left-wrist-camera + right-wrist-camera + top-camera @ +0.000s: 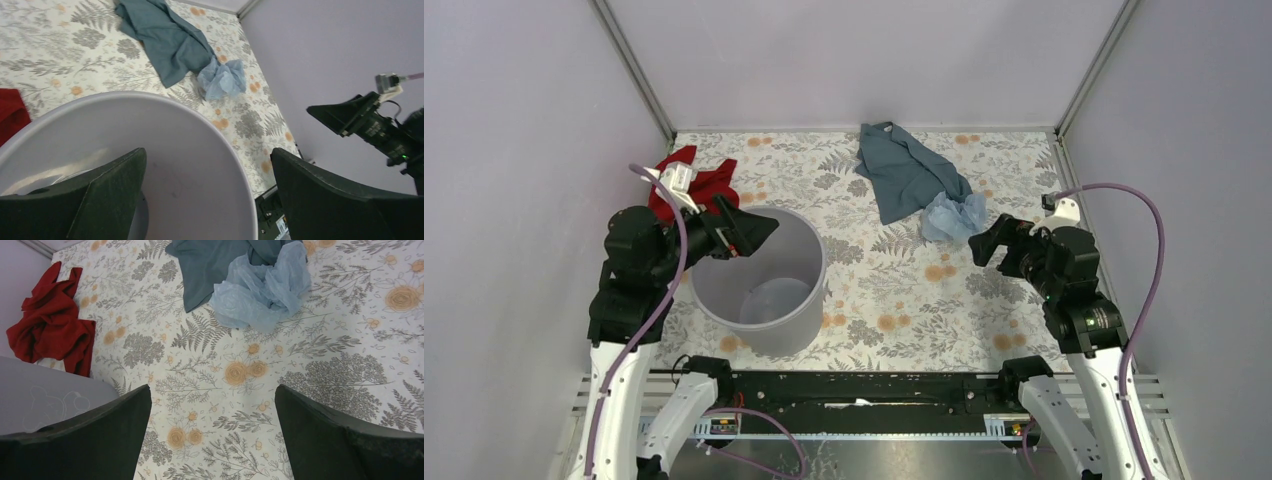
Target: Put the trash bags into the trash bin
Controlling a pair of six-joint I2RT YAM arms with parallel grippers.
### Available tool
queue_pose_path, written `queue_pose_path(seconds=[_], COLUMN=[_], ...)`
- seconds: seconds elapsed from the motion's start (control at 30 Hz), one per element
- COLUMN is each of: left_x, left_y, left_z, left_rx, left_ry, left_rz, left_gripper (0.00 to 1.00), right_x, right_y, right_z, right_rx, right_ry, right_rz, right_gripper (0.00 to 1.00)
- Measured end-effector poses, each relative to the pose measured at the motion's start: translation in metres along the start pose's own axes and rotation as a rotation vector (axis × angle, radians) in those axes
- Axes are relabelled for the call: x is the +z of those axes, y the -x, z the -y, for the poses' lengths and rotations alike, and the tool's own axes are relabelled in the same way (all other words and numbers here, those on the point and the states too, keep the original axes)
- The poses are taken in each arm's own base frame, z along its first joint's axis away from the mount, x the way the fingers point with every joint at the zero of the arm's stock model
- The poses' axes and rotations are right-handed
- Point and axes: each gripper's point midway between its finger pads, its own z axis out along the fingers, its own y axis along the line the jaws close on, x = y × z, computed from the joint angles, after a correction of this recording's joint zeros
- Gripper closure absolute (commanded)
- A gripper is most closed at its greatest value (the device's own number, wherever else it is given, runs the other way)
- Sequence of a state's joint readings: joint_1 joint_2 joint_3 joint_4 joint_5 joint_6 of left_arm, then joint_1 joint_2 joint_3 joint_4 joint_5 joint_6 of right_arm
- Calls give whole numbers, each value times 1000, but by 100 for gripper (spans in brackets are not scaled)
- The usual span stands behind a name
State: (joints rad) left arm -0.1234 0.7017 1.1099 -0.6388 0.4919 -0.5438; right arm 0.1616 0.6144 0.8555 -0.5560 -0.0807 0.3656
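Note:
The pale blue crinkly trash bag (954,216) lies bunched on the flowered table, against the edge of a teal-grey cloth. It also shows in the left wrist view (222,80) and the right wrist view (265,287). The round light grey trash bin (802,240) stands upright at the left. My left gripper (746,235) is open and empty, over the bin; the bin's inner wall (175,165) fills the gap between its fingers. My right gripper (984,245) is open and empty, just near and right of the bag, above bare table (212,430).
A teal-grey cloth (904,170) lies at the back centre, touching the bag. A red cloth (689,185) lies behind the bin at the back left. Grey walls close the table on three sides. The bin's outer wall (40,400) shows at the left of the right wrist view.

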Motion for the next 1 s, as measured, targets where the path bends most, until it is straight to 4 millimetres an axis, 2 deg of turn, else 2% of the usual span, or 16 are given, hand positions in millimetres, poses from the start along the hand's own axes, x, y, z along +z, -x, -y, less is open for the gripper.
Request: queue_pose_path(seconds=[0.17, 0.23, 0.3, 0.4, 0.5, 0.6, 0.8, 1.0], left_x=[21, 34, 48, 70, 82, 87, 88, 89], left_y=[-9, -21, -40, -66, -82, -71, -30, -24], left_z=[13, 24, 43, 70, 89, 99, 123, 124], left_rx=[-8, -2, 24, 85, 142, 170, 181, 192], left_ry=[-74, -103, -142, -167, -161, -150, -180, -169], left_rz=[-73, -133, -209, -290, -315, -267, -142, -122], left_gripper=[1, 1, 1, 1, 1, 1, 1, 1], right_x=[8, 11, 15, 24, 33, 36, 33, 42], right_y=[-6, -9, -15, -32, -64, -100, -170, -225], right_z=[-5, -11, -18, -31, -42, -64, -125, -182], right_rx=[8, 12, 19, 48, 85, 79, 20, 10], right_ry=[37, 71, 121, 216, 297, 392, 638, 819], right_rz=[-24, -40, -61, -112, -199, -305, -499, -614], right_gripper=[0, 0, 0, 0, 0, 0, 0, 0])
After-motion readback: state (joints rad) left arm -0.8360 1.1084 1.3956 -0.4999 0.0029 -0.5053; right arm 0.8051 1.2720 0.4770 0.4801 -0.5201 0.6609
